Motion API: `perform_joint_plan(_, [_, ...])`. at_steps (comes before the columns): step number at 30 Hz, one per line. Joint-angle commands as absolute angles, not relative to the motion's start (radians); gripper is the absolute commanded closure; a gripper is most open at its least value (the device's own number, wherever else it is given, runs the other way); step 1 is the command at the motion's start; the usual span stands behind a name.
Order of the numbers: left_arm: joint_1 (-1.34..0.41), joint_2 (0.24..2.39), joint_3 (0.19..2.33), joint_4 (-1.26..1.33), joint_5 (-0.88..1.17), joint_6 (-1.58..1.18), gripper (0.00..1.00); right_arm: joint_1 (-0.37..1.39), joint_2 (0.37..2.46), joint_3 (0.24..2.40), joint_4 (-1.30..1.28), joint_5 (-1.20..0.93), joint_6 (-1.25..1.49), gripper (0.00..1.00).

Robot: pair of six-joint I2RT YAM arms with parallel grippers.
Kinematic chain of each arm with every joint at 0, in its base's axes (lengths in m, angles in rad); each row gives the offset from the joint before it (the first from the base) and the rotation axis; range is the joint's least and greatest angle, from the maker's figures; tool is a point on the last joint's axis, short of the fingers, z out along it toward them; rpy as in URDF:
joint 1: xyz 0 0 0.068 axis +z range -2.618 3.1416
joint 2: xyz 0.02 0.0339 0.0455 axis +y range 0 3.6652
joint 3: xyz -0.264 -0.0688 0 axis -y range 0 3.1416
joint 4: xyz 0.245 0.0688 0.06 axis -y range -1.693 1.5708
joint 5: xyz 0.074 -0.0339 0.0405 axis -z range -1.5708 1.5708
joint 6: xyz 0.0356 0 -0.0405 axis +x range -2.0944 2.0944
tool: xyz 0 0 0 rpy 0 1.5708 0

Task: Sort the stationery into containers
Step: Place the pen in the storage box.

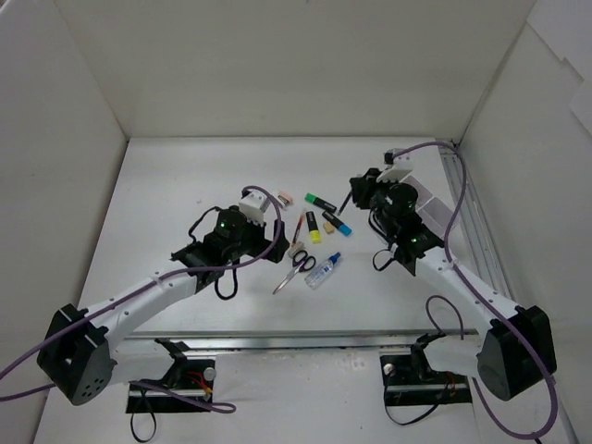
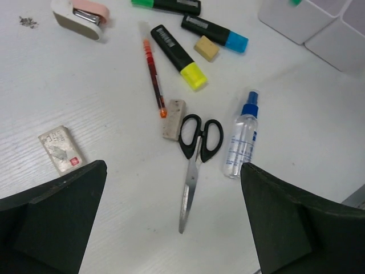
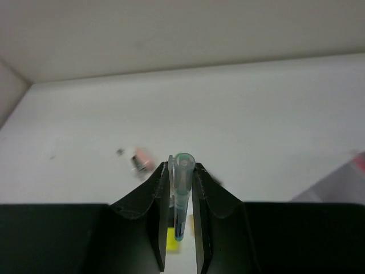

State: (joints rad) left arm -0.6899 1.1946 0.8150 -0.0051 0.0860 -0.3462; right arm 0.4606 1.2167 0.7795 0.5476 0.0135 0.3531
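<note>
In the right gripper [image 3: 181, 174], jaws pinch a green pen [image 3: 181, 197]

Scissors [image 1: 292, 270] just beside spray bottle [image 1: 323, 270]

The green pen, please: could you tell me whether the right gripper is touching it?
Touching. The right wrist view shows the right gripper shut on the green pen, with both fingers pressed against its barrel and no gap.

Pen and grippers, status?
Right gripper shut on pen. Left gripper open over scissors. Highlighters, erasers, bottle loose on table. Nothing blocking.
</note>
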Motion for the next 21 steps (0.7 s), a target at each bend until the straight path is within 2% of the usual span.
perform_joint_plan(1, [-0.638,1.232,0.885,0.02,0.132,-0.367,0.01,0.382,1.17,0.873,0.539,0.233,0.116,1.0])
perform_joint_plan(3, [-0.618,1.278,0.913,0.011,0.147,-0.357,0.01,0.304,1.166,0.888,0.534,0.287,0.066,1.0])
perform_joint_plan(11, [-0.577,1.482,1.063,0.005,0.201,-0.29,0.0,0.077,1.232,0.953,0.531,0.265,-0.021,1.0])
perform_joint_plan(21, [-0.577,1.747,1.248,-0.035,0.209,-0.245,0.01,0.012,1.41,0.96,0.63,0.153,-0.06,1.0])
